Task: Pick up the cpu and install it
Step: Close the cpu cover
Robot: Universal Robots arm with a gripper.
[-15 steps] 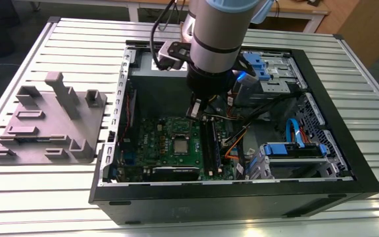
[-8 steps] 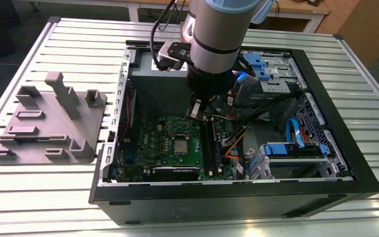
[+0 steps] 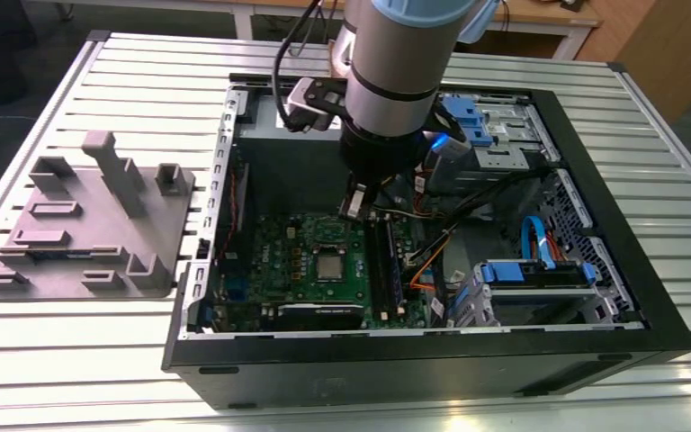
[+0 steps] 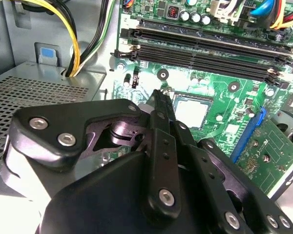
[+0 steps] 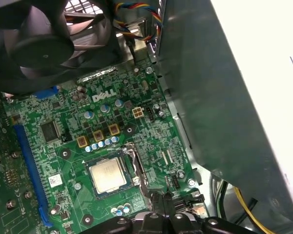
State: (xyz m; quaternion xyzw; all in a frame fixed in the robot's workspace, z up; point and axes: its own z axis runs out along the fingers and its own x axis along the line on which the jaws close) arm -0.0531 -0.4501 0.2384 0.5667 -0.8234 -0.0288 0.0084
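Observation:
The cpu [image 3: 330, 264] lies flat in its socket on the green motherboard [image 3: 285, 270] inside the open computer case. Its pale silver top shows in both wrist views [image 4: 191, 112] [image 5: 107, 174]. My gripper [image 3: 356, 207] hangs a little above the board, just toward the exterior view's right and back of the cpu. In the second wrist view the black fingers [image 4: 158, 105] stand pressed together with nothing between them, their tip beside the cpu's near edge. The gripper's black body [image 5: 171, 222] shows in the first wrist view.
Long black memory sticks [image 3: 381, 261] [image 4: 205, 51] run beside the socket. A black fan [image 5: 39, 39] and the case wall [image 5: 224, 97] border the board. Yellow and black cables [image 4: 83, 39] hang nearby. A grey tray [image 3: 82, 225] lies on the slatted table at the exterior view's left.

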